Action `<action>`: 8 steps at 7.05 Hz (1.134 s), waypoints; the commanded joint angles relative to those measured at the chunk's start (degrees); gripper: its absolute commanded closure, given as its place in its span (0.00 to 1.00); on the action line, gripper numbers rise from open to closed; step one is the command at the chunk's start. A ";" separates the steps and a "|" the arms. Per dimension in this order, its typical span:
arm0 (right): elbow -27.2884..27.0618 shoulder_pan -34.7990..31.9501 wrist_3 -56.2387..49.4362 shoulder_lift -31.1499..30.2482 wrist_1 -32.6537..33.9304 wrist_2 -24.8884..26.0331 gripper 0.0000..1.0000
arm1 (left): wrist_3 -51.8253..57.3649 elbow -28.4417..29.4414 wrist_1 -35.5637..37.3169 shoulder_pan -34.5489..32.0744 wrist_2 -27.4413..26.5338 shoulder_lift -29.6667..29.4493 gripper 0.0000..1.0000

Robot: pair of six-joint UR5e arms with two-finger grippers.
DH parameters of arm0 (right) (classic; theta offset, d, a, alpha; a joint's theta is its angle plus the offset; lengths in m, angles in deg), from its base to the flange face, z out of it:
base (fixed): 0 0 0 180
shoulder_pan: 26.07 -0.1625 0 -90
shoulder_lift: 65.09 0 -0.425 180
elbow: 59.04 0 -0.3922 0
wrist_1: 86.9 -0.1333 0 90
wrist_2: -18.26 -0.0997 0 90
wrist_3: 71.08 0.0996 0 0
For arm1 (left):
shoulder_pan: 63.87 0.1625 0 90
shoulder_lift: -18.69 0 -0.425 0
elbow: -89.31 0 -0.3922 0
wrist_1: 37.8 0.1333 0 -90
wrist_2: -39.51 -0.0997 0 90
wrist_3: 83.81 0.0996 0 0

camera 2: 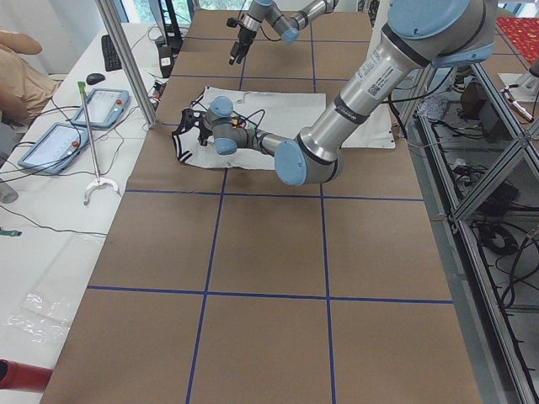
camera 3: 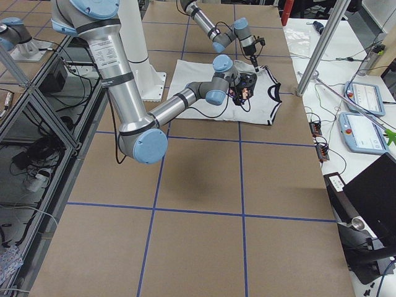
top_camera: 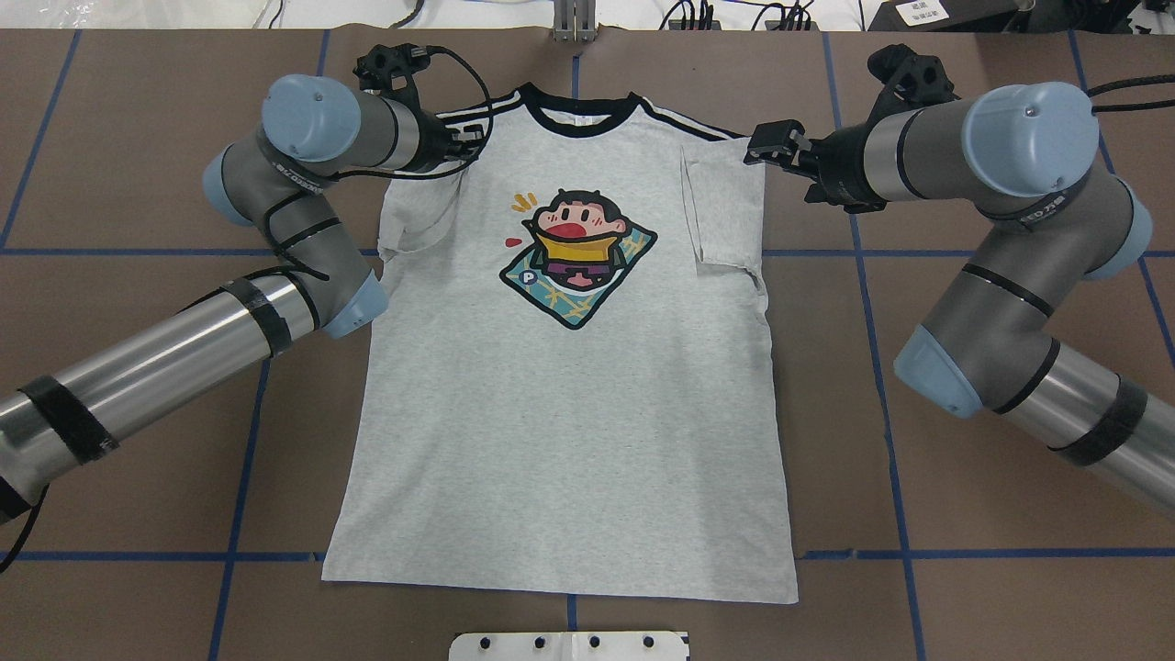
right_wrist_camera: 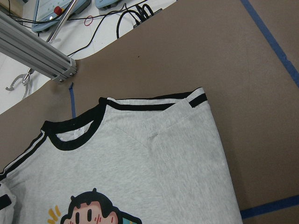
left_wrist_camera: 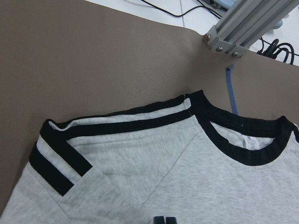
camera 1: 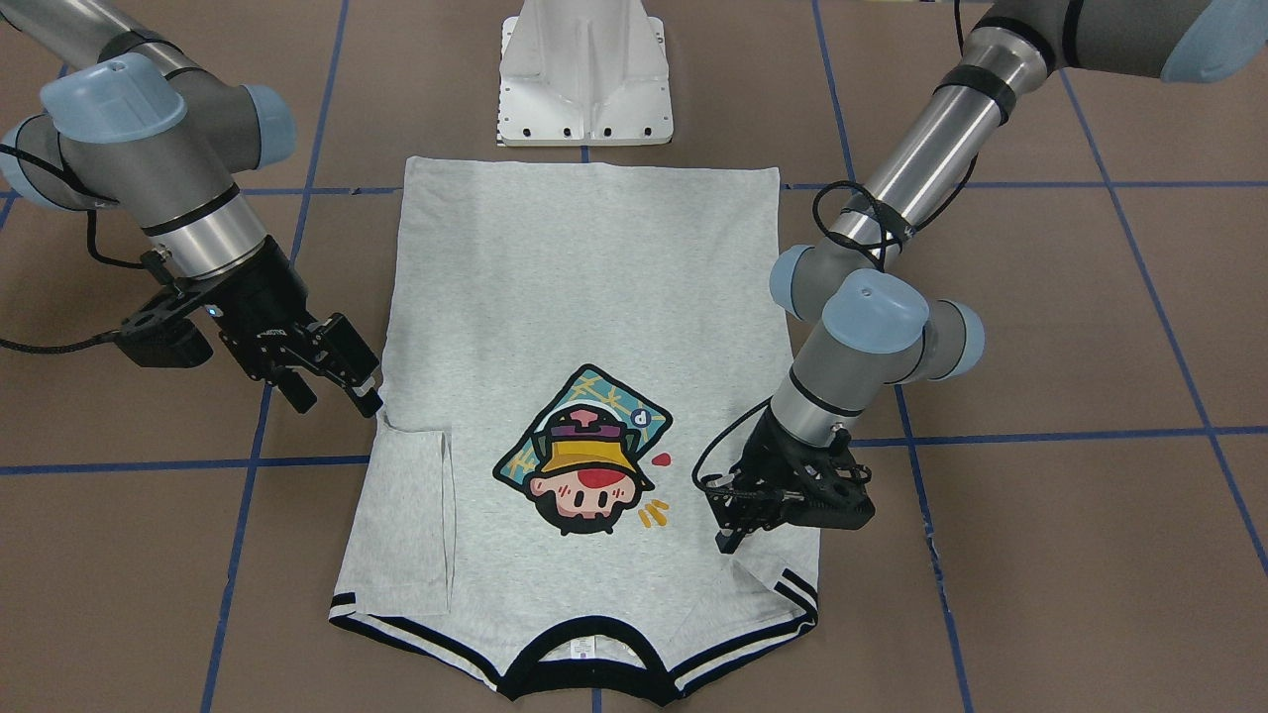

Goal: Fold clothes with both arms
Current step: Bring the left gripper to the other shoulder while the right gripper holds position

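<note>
Centrally, we see the grey T-shirt (top_camera: 569, 413) lying flat and print-up on the brown table (top_camera: 964, 303), its collar at the edge far from the robot. Both sleeves are turned inward onto the body. The right gripper (camera 1: 337, 401) hangs with its fingers spread, just beside the shirt's edge. The left gripper (camera 1: 733, 535) points down at the opposite shoulder; we cannot tell whether it is clenched or grasping cloth.

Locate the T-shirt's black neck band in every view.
Front-facing: neck band at bottom centre.
Overhead: top centre.
Exterior left: upper left.
Exterior right: upper right.
Left wrist: right of centre.
Right wrist: left of centre.
Shared landmark: shoulder stripes flanking it.
</note>
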 commanded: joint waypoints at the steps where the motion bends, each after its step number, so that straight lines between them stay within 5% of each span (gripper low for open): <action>1: 0.00 -0.05 0.14 0.37 1.37 -0.01 0.00 | 0.15 5.29 -0.15 0.52 -3.53 -2.93 1.00; 4: 0.00 -0.14 0.31 0.73 2.18 -0.10 0.00 | 0.23 7.14 -0.67 0.43 -5.73 -3.36 1.00; 6: -0.43 -0.40 0.49 0.64 2.26 -0.27 0.00 | 0.32 7.23 -2.25 0.34 -5.81 -3.89 0.58; 8: -1.83 0.47 1.01 0.64 5.83 -0.63 0.00 | -0.29 4.52 -2.52 -0.01 -4.51 -3.81 0.45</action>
